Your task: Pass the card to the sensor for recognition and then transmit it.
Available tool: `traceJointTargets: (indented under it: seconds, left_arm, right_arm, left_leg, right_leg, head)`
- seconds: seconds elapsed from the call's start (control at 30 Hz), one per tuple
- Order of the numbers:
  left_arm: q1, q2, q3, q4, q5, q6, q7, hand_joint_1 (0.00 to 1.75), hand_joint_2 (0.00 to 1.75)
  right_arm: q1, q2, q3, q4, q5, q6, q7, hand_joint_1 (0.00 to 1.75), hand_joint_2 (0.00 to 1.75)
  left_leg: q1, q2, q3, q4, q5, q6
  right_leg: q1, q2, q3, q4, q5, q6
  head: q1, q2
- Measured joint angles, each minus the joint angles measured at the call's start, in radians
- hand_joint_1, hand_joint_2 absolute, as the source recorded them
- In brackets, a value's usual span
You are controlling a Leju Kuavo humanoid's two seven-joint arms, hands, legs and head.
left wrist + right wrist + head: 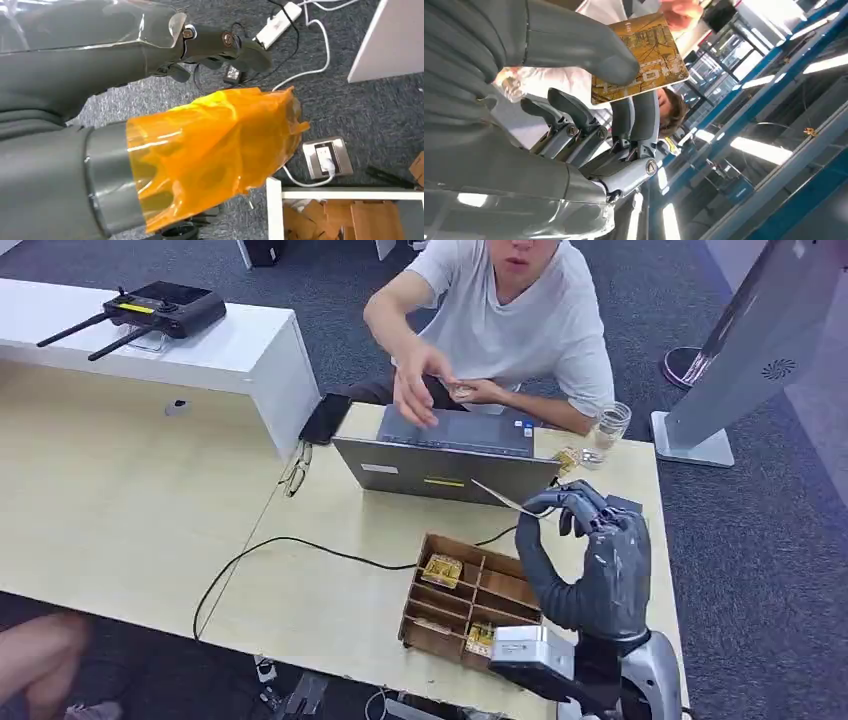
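The right hand (590,550) is raised upright over the near right part of the wooden table (130,520), palm side turned left, with its fingers curled forward at the top and pinching a card (505,499) that juts out edge-on toward the left, just in front of the grey laptop (450,455). Seen from the head, the card is no more than a thin pale sliver; the right wrist view shows its face, a golden-yellow printed card (644,57) clamped between the thick grey thumb (574,45) and the darker fingers (639,112) behind it, with a person's fingertips (681,10) near its far corner. Below the raised hand, a wooden divider tray (470,595) sits on the table, with similar yellow cards lying in two of its compartments. A person in a light T-shirt (520,320) sits on the far side, one hand above the laptop's keyboard and the other held back beyond it, a glass jar (607,427) beside the laptop on the right. The left hand (200,150) hangs over dark carpet; its thumb is wrapped in orange film, a dark finger (225,45) reaches out above it, and I cannot tell whether the fingers are clenched or released. A black remote controller sits on the white counter at far left.
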State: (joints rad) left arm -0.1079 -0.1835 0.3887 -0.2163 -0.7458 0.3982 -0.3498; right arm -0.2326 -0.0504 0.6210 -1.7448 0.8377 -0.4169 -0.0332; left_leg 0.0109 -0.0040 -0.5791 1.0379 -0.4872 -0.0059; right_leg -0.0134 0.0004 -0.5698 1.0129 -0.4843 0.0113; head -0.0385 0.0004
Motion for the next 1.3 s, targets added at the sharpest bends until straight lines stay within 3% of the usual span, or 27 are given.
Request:
traceJointTargets:
  seconds: [0.4,0.63,0.67,0.7,0.73,1.03,1.3]
  left_arm:
    - [-0.020,0.000,-0.077,-0.002,-0.088,-0.064,0.056,0.00,0.00]
    - [-0.023,-0.001,-0.108,-0.002,-0.084,-0.084,0.064,0.00,0.00]
    - [-0.023,-0.001,-0.110,-0.002,-0.083,-0.084,0.064,0.00,0.00]
    - [-0.023,-0.001,-0.111,-0.002,-0.081,-0.084,0.064,0.00,0.00]
    - [-0.023,-0.001,-0.113,-0.002,-0.078,-0.084,0.064,0.00,0.00]
    - [-0.023,-0.001,-0.114,-0.002,-0.055,-0.081,0.064,0.00,0.00]
    - [-0.013,0.000,-0.114,-0.002,-0.007,-0.055,0.044,0.00,0.00]
  right_arm:
    - [-0.358,0.011,-0.022,0.273,0.193,0.232,0.176,1.75,1.75]
    - [-0.468,0.014,-0.050,0.426,0.240,0.256,0.225,1.75,1.75]
    - [-0.470,0.014,-0.053,0.438,0.238,0.252,0.225,1.08,1.75]
    - [-0.470,0.014,-0.058,0.447,0.237,0.249,0.225,0.09,1.75]
    - [-0.469,0.014,-0.061,0.452,0.235,0.249,0.223,0.00,0.00]
    - [-0.443,0.014,-0.068,0.431,0.203,0.258,0.203,0.00,0.00]
    - [-0.296,0.008,-0.090,0.231,0.057,0.163,0.104,0.00,0.00]
  left_leg:
    - [0.000,0.000,-0.001,0.001,0.004,0.001]
    - [0.000,-0.002,-0.004,0.002,0.005,0.002]
    - [0.000,-0.002,-0.004,0.002,0.005,0.002]
    - [0.000,-0.002,-0.005,0.003,0.005,0.002]
    - [0.000,-0.002,-0.005,0.003,0.005,0.002]
    - [0.000,-0.001,-0.006,0.003,0.005,0.002]
    - [0.000,0.000,-0.007,0.003,0.004,0.002]
  right_leg:
    - [0.000,-0.001,-0.001,0.000,0.004,0.001]
    - [0.000,-0.002,-0.002,0.000,0.005,0.002]
    - [0.000,-0.002,-0.003,0.000,0.005,0.002]
    - [0.000,-0.002,-0.003,0.000,0.005,0.002]
    - [0.000,-0.002,-0.004,0.000,0.005,0.002]
    - [0.000,-0.001,-0.006,0.000,0.005,0.002]
    - [0.000,0.000,-0.007,0.000,0.005,0.002]
  head:
    - [0.000,0.000]
    - [0.000,0.000]
    - [0.000,0.000]
    - [0.000,0.000]
    - [0.000,0.000]
    - [0.000,0.000]
    - [0.000,0.000]
